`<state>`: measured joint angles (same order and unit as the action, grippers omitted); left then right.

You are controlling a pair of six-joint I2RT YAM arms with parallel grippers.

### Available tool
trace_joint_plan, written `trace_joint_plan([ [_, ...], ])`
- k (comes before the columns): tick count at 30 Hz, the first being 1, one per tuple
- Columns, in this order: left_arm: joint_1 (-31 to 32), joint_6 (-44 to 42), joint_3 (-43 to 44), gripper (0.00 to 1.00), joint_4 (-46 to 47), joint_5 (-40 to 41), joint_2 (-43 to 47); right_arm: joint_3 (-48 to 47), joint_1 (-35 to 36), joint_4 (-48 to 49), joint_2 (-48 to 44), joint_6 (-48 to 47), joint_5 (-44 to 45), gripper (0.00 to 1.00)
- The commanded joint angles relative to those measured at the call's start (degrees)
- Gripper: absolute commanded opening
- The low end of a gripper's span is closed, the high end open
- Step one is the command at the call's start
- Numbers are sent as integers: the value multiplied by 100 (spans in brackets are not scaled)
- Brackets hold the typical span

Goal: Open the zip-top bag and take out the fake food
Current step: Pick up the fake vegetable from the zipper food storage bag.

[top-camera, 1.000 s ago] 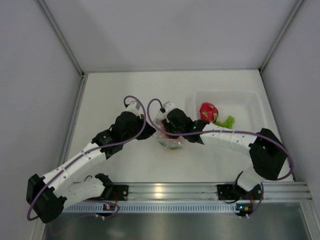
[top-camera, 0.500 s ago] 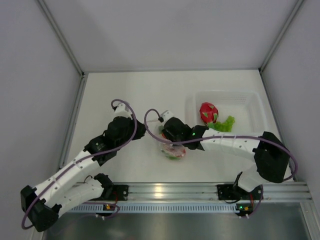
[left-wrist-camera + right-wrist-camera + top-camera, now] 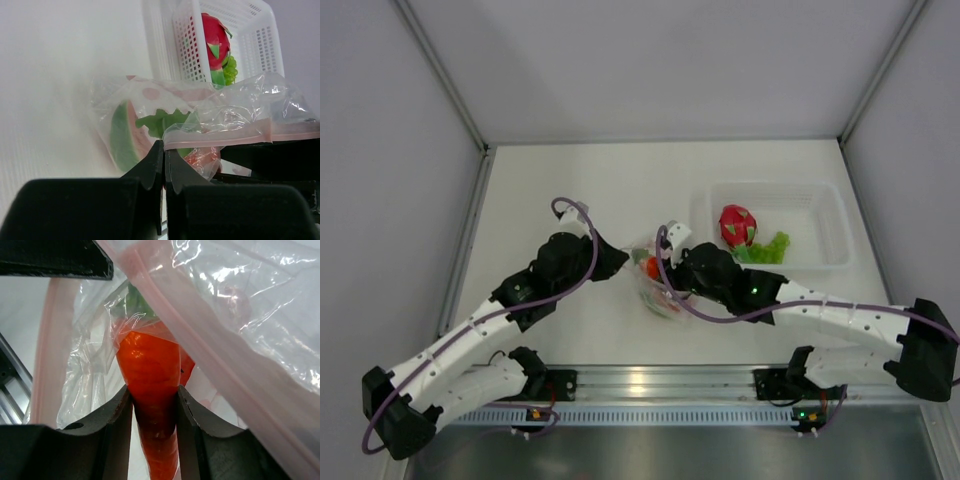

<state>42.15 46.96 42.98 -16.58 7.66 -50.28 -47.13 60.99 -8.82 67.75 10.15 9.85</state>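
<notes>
Right gripper [image 3: 152, 396] grips the orange piece [image 3: 148, 365], left gripper [image 3: 164, 150] pinches the zip-top bag [image 3: 227, 112]; yank, and you could lose that pinch.

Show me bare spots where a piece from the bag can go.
Bare table runs along the far side, between the back wall and the zip-top bag. The white basket is free in its right half. Crowded: the middle, where the left gripper pinches the bag and the right gripper clamps the orange piece, and the basket's left end, with the dragon fruit.
</notes>
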Motion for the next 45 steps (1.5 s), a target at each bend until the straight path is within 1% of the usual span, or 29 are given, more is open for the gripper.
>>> trace_joint_plan([
  [1, -199, -240, 61, 0, -390, 624, 1, 38, -8, 838, -569, -84, -115, 0],
  [2, -190, -275, 53, 0, -294, 405, -8, -110, -26, 760, -526, -49, -193, 0],
  [3, -181, -310, 35, 0, -215, 281, 27, -303, -78, 524, -273, -5, -107, 0],
  [4, -172, -397, -9, 0, -92, 158, 71, -540, -79, 208, -71, 56, 68, 0],
  [5, -146, -450, -61, 0, 222, 0, 210, -1064, -79, -195, 149, 196, 418, 0],
  [6, -146, -503, -184, 0, 417, -393, 290, -1279, -79, -712, 534, 293, 613, 0],
  [7, -146, -599, -246, 0, 593, -597, 360, -1437, -79, -900, 686, 503, 928, 0],
  [10, -146, -775, -360, 0, 1121, -1581, 388, -1921, -87, -1288, 1152, 716, 1116, 0],
  [13, -58, -968, -448, 0, 1385, -1891, 256, -2422, -87, -1665, 1539, 883, 1204, 0],
  [15, 196, -1109, -519, 0, 1499, -1891, 238, -2905, -87, -1947, 1863, 945, 1379, 0],
  [16, 301, -1197, -545, 0, 1534, -1665, 256, -3055, -87, -2183, 1961, 1023, 1423, 0],
  [17, 537, -1241, -554, 0, 1535, -1506, 282, -3282, -96, -2246, 2040, 1076, 1424, 0],
  [18, 653, -1303, -563, 0, 1535, -1339, 291, -3345, -96, -2264, 2137, 1111, 1363, 0],
  [19, 750, -1312, -580, 0, 1535, -972, 317, -3398, -96, -2265, 2146, 1164, 1258, 0],
  [20, 873, -1338, -606, 0, 1526, -873, 352, -3460, -105, -2273, 2155, 1199, 1109, 0],
  [21, 900, -1373, -624, 0, 1526, -828, 352, -3504, -114, -2334, 2190, 1226, 1055, 0],
  [22, 909, -1443, -642, 0, 1517, -575, 326, -3644, -114, -2404, 2208, 1269, 933, 0],
  [25, 962, -1611, -730, 0, 1474, -389, 178, -3873, -158, -2861, 2287, 1261, 835, 0],
  [26, 988, -1611, -782, 0, 1447, -162, 124, -3978, -166, -3088, 2304, 1270, 774, 0],
  [28, 997, -1611, -852, 0, 1447, 6, 37, -4110, -167, -3300, 2304, 1235, 694, 0],
  [29, 1023, -1559, -879, 0, 1447, 286, 19, -4128, -167, -3510, 2287, 1217, 677, 0],
  [32, 1049, -1261, -993, 0, 1377, 910, 88, -3953, -175, -3671, 2165, 1200, 720, 0],
  [33, 1050, -1068, -1020, 0, 1281, 1365, 132, -3857, -175, -3671, 2033, 1191, 729, 0],
  [35, 1050, -865, -1029, 0, 1140, 1746, 264, -3576, -175, -3680, 1875, 1191, 755, 0],
  [36, 1050, -655, -1011, 0, 957, 2122, 299, -3514, -175, -3723, 1839, 1191, 773, 0],
  [39, 1050, -417, -985, 0, 718, 2572, 414, -3338, -175, -3785, 1769, 1165, 747, 0],
  [42, 1050, -416, -950, 0, 726, 2574, 405, -3250, -175, -3672, 1716, 1042, 274, 0],
  [43, 1050, -424, -932, 0, 726, 2539, 336, -3189, -175, -3601, 1663, 920, -180, 0],
  [45, 1050, -407, -862, 0, 726, 2512, 204, -3118, -132, -3364, 1505, 700, -535, 0],
])
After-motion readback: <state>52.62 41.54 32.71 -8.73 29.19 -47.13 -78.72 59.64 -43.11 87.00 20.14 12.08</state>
